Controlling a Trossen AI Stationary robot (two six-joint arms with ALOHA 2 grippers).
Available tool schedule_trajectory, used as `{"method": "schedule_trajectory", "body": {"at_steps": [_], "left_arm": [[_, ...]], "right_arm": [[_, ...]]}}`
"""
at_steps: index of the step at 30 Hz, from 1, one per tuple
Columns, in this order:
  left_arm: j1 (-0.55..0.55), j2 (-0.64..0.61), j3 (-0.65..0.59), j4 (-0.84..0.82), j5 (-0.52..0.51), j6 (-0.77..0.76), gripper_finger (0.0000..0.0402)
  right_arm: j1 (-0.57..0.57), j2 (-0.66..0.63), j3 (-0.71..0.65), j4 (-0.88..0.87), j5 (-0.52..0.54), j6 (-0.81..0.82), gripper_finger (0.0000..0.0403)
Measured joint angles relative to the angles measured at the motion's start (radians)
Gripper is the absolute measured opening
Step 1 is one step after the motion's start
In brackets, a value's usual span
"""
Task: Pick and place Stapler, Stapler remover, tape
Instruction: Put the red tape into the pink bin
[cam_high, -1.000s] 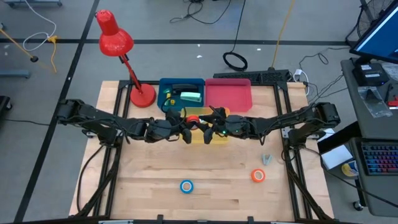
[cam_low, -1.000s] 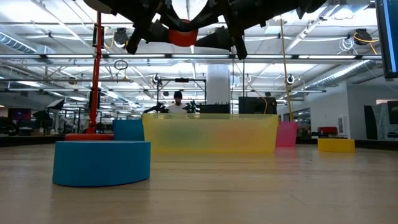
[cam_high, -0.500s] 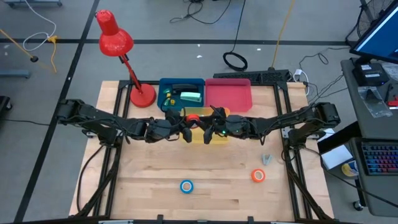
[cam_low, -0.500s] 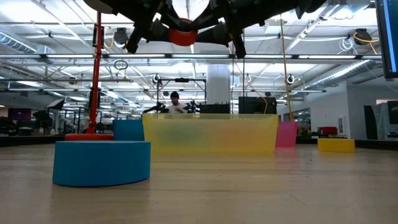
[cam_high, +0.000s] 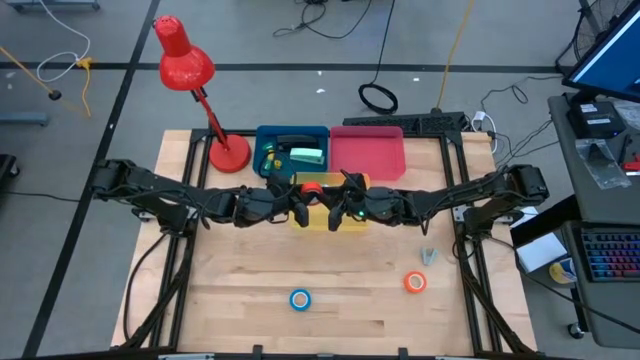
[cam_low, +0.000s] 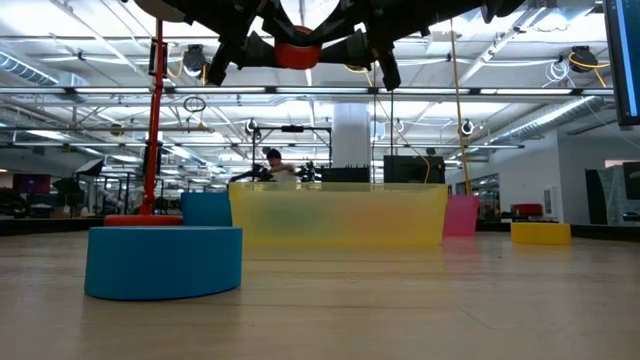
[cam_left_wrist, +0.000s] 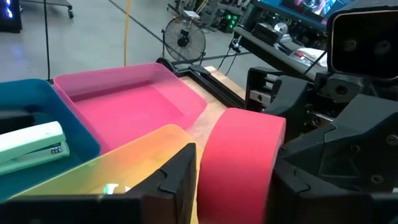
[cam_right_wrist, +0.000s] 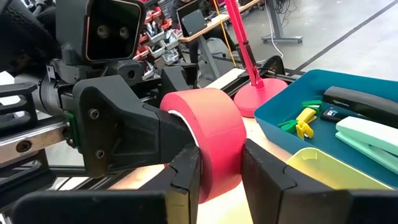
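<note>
A red tape roll (cam_high: 311, 189) hangs in the air over the yellow bin (cam_high: 340, 222), between my two grippers, which meet tip to tip. My right gripper (cam_right_wrist: 221, 177) is shut on it. My left gripper (cam_left_wrist: 233, 186) is open, its fingers close on either side of the same roll (cam_left_wrist: 239, 155); a thin gap shows beside one finger. A blue tape roll (cam_high: 300, 299) and an orange one (cam_high: 415, 283) lie flat on the table near its front. A grey stapler remover (cam_high: 428, 257) lies near the right edge. Two staplers (cam_high: 302, 150) lie in the blue bin (cam_high: 262, 135). My right gripper pinches the red roll between its two fingers (cam_right_wrist: 186, 171), one on each flat face (cam_right_wrist: 239, 171), on the part of the ring nearest it. The fingers come in about level from the table's right. The roll stands on edge, lifted clear above the yellow bin.
The blue, pink (cam_high: 367, 152) and yellow bins stand together at the table's far middle. A red desk lamp (cam_high: 185, 60) has its base (cam_high: 228, 155) at the far left. Bare wood lies between the bins and the front edge.
My right gripper has shut onto the red tape roll while my left gripper still held it. My left gripper's fingers have then come a little apart. Both arms have kept their place, and the roll stays in the air over the yellow bin.
</note>
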Motion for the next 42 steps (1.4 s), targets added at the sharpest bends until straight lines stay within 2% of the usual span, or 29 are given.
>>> {"method": "schedule_trajectory", "body": {"at_steps": [11, 22, 27, 38, 40, 42], "left_arm": [[0.0, -0.001, 0.0, -0.023, 0.025, -0.003, 0.0137], [0.0, -0.002, 0.0, -0.033, 0.009, -0.012, 0.0227], [0.0, -0.017, 0.0, -0.053, 0.013, -0.029, 0.025], [-0.001, -0.056, 0.002, -0.101, 0.063, -0.079, 0.0236], [-0.001, -0.056, 0.002, -0.104, 0.07, -0.079, 0.0232], [-0.012, -0.06, 0.008, -0.068, 0.147, -0.078, 0.0229]], "right_arm": [[0.0, 0.002, -0.001, -0.001, -0.001, 0.002, 0.0079], [0.0, 0.001, -0.001, -0.001, 0.002, 0.015, 0.0079], [0.0, 0.001, -0.001, -0.001, 0.004, 0.016, 0.0079], [0.0, 0.003, 0.001, 0.007, 0.035, 0.016, 0.0079], [0.0, 0.002, 0.001, -0.003, 0.077, 0.014, 0.0079], [-0.007, 0.004, -0.003, -0.037, 0.158, 0.014, 0.0061]]}}
